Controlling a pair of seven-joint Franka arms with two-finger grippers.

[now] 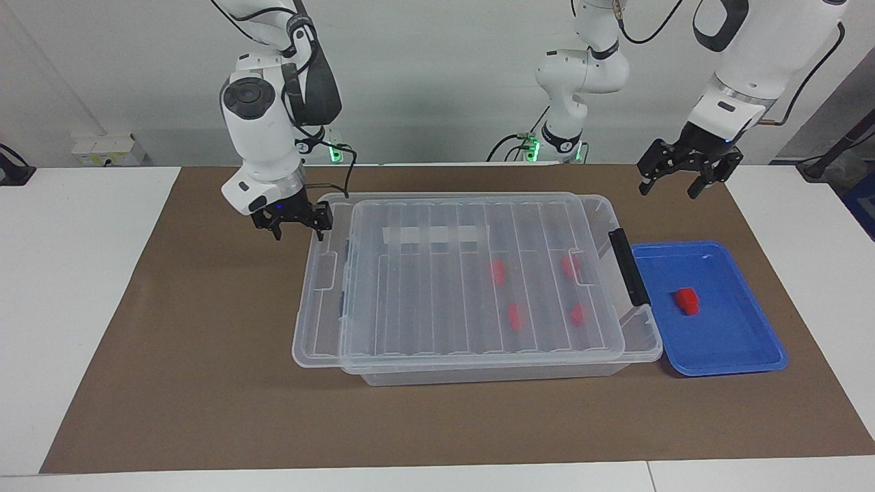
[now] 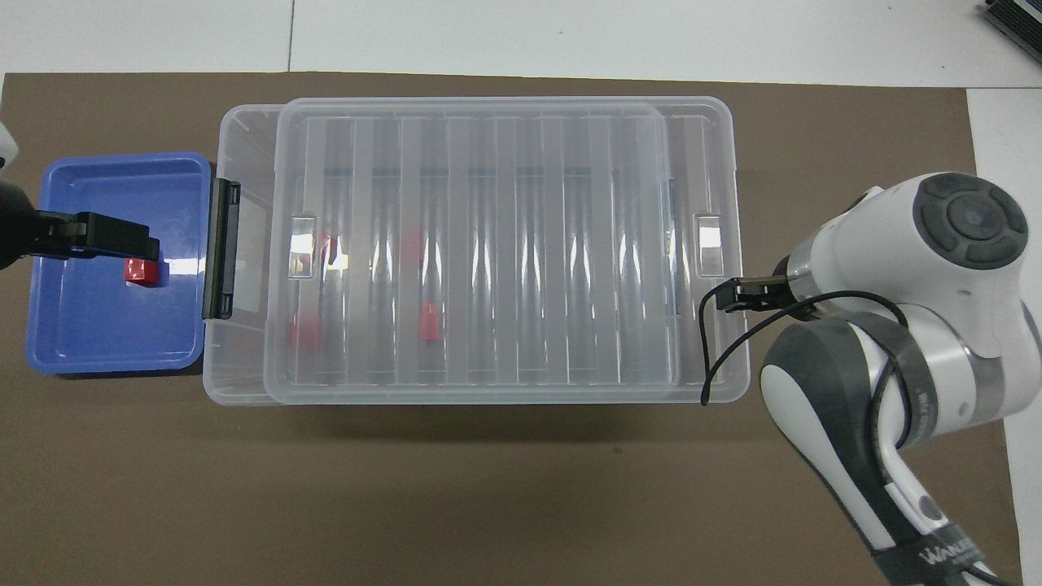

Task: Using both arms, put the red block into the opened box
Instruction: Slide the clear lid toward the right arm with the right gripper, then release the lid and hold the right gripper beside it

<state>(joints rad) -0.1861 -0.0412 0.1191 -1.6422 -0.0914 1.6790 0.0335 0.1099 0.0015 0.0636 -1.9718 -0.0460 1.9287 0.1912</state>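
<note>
Table [image 1: 82, 307] – brown mat [image 1: 205, 383], box [image 1: 478, 372], blue tray [image 1: 724, 359]

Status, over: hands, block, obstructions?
Left hand open, up near blue tray. Right hand open at lid corner. Red block in tray. Lid covers most of box.

Pale grey wall [image 1: 437, 82], white table [image 1: 75, 273], brown mat [image 1: 205, 383]

left end effector [image 1: 690, 179]: raised, fingers spread | right end effector [image 1: 293, 222]: low, apparently spread
</note>
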